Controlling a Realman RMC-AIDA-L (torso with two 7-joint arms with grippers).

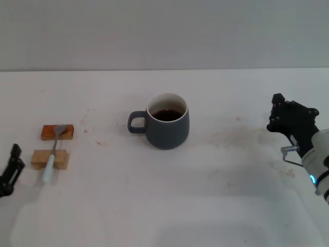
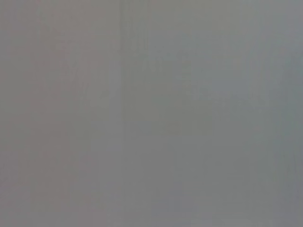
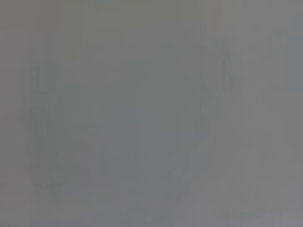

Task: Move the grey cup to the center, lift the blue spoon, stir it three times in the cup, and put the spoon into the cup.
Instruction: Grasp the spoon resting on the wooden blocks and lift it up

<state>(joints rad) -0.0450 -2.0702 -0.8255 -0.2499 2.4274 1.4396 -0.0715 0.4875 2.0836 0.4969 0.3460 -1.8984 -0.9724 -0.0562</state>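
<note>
The grey cup stands upright near the middle of the white table, handle pointing left, dark liquid inside. The blue spoon lies at the left across two small wooden blocks, its metal bowl on the far block and its pale handle over the near one. My left gripper sits low at the left edge, just left of the near block and apart from the spoon. My right gripper hovers at the right edge, well clear of the cup and holding nothing. Both wrist views show only plain grey.
The far wooden block and the near wooden block hold the spoon off the table. Faint reddish stains mark the table left of the cup. A pale wall runs behind the table's far edge.
</note>
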